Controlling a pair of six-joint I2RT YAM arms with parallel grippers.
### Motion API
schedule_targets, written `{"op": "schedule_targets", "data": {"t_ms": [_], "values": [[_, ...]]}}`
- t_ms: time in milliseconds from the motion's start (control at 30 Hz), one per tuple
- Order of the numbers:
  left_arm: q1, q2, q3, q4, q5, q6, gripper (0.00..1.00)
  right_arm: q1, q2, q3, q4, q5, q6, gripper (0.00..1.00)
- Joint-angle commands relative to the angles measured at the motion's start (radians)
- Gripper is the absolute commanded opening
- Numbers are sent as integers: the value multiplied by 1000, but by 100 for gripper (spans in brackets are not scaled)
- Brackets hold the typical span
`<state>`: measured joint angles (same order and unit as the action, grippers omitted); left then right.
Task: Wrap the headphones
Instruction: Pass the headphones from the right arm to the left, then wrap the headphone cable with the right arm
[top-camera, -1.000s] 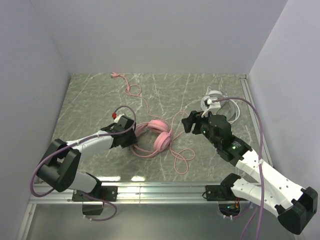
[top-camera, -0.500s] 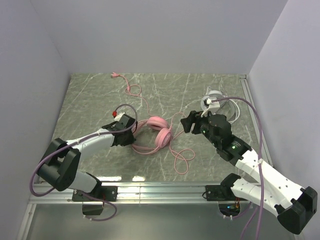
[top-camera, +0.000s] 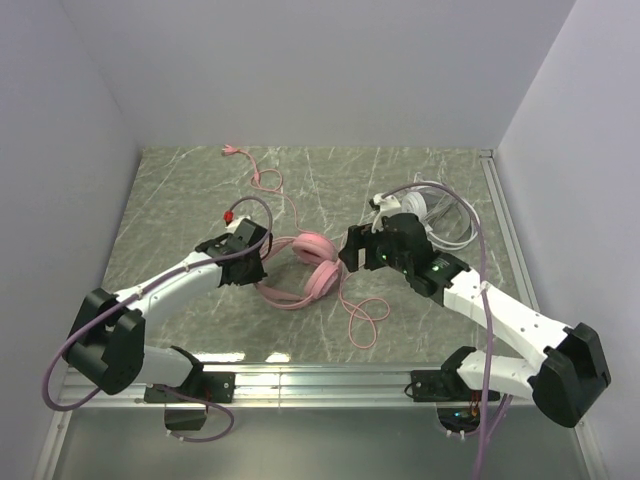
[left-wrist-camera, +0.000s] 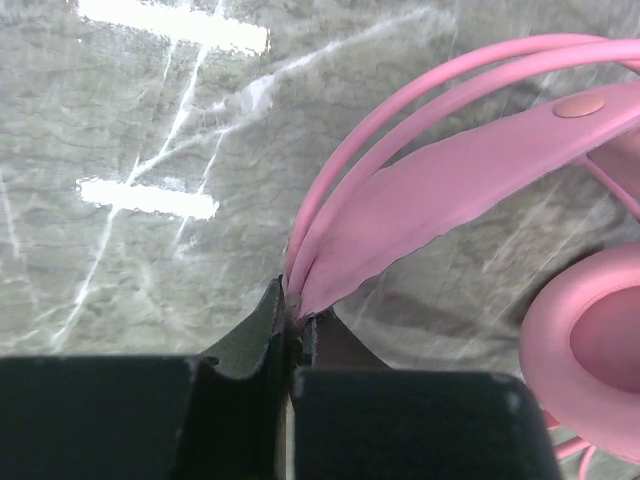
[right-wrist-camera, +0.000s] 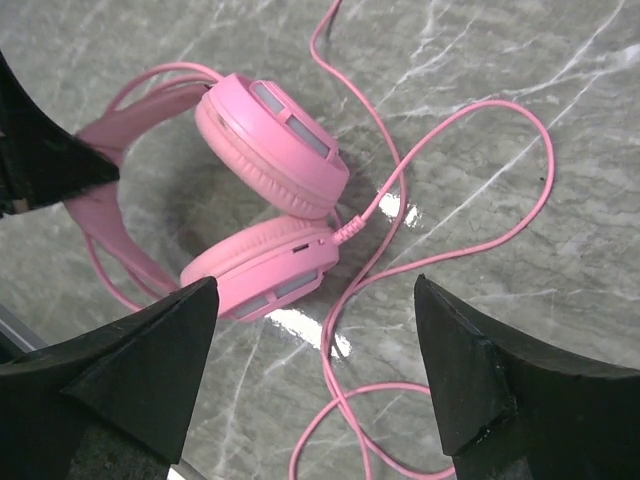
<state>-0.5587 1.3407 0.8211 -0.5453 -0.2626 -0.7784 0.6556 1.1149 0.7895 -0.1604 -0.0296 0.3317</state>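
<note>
The pink headphones (top-camera: 310, 268) lie mid-table with both cups together, also seen in the right wrist view (right-wrist-camera: 270, 190). Their pink cord (top-camera: 362, 318) loops in front of them and trails to the far left (top-camera: 262, 178). My left gripper (top-camera: 250, 270) is shut on the pink headband (left-wrist-camera: 400, 200) at its left end. My right gripper (top-camera: 352, 252) is open and empty, hovering just right of the cups, over the cord (right-wrist-camera: 440, 215). The white-grey headphones (top-camera: 428, 205) lie behind my right arm, with a thin cord.
The grey marble table (top-camera: 180, 200) is enclosed by white walls on three sides. A metal rail (top-camera: 320, 378) runs along the near edge. The pink cord's plug (top-camera: 230, 151) lies at the far left corner.
My right gripper has swung left toward the pink cups. My left gripper has shifted slightly, still holding the headband; the headphones turned a little.
</note>
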Motion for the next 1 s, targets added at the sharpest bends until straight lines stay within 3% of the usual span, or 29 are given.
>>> {"op": "schedule_targets", "data": {"t_ms": [0,200,333,433,467,967], "values": [[-13,-14,81,7,29,60,0,-1,16,74,-7,-24,-49,86],[-38,15,118,-13,19,64,0,3,-53,-45,188,28,-26,85],[-43,12,124,-18,-6,65,0,6,-151,-199,395,1,-149,90],[-46,6,118,-7,-1,68,0,4,-97,-84,211,-45,-216,91],[-49,6,116,-1,0,68,0,4,-75,-47,169,-65,-238,100],[-73,46,107,27,-27,60,0,22,171,77,116,-70,-405,100]]}}
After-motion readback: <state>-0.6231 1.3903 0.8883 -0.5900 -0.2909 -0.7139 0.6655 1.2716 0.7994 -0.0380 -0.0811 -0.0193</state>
